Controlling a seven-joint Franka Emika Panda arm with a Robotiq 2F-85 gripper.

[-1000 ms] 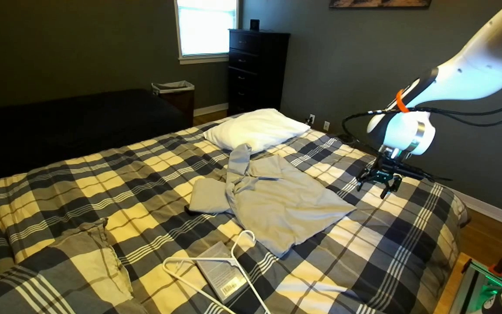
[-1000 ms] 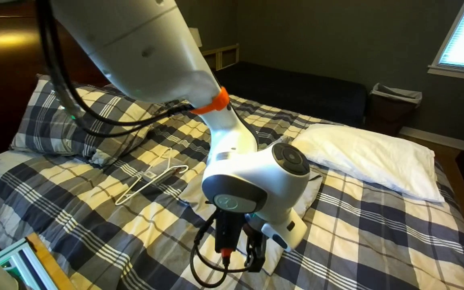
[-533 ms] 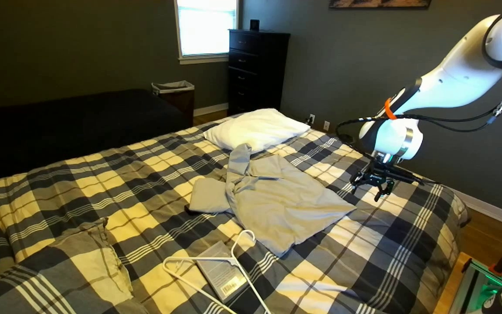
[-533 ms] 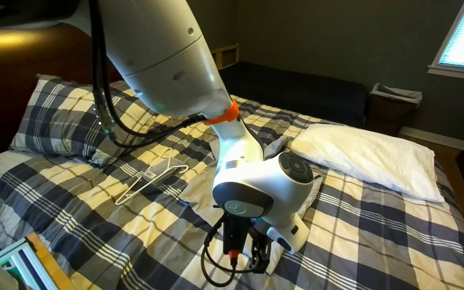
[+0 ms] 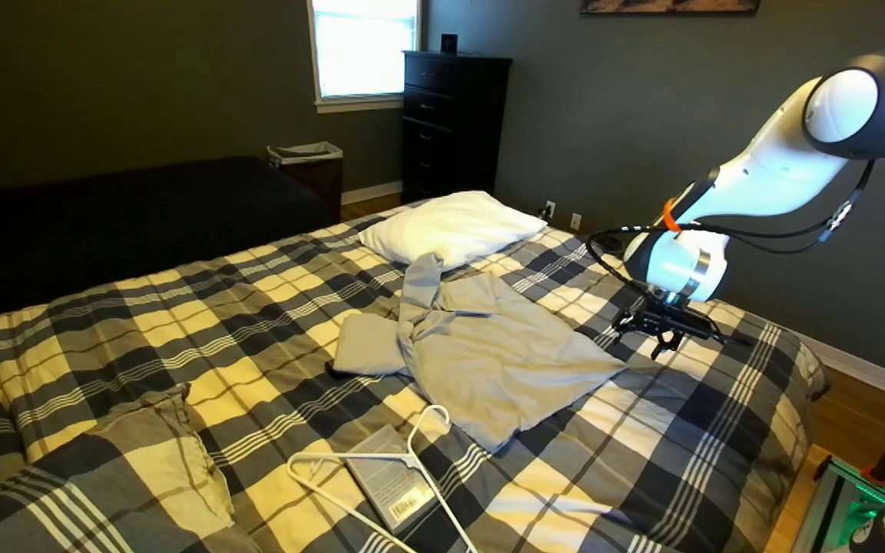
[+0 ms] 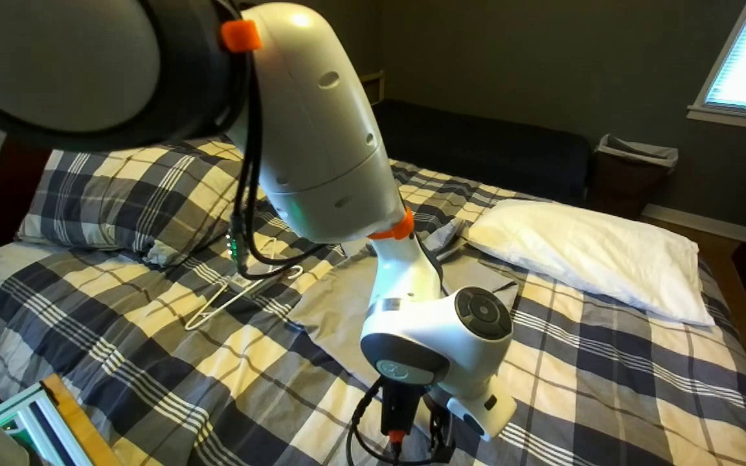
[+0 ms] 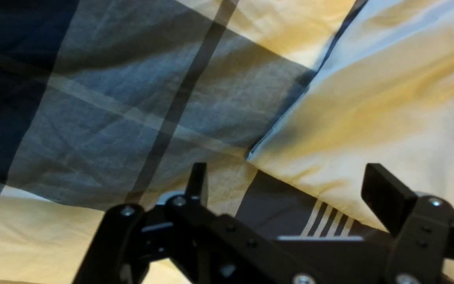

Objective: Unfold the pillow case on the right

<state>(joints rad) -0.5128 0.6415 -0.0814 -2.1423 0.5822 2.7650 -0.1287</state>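
Note:
The pillow case is a large light grey-beige sheet lying rumpled on the plaid bed. Its far end is folded and bunched near the white pillow; its near part lies flatter. In an exterior view the arm hides much of the pillow case. My gripper is open and empty, above the bed by the pillow case's pointed corner. In the wrist view the corner of the pillow case lies below and between the open fingers of the gripper, apart from them. The gripper is mostly hidden behind the wrist in an exterior view.
A small folded grey cloth lies beside the pillow case. The plump white pillow is behind it. A white hanger lies over a grey box. Plaid pillows stand at the headboard end.
The arm has moved lower and closer to the pillow case, bringing the gripper down toward its corner. The gripper stays open. The pillow case has not moved.

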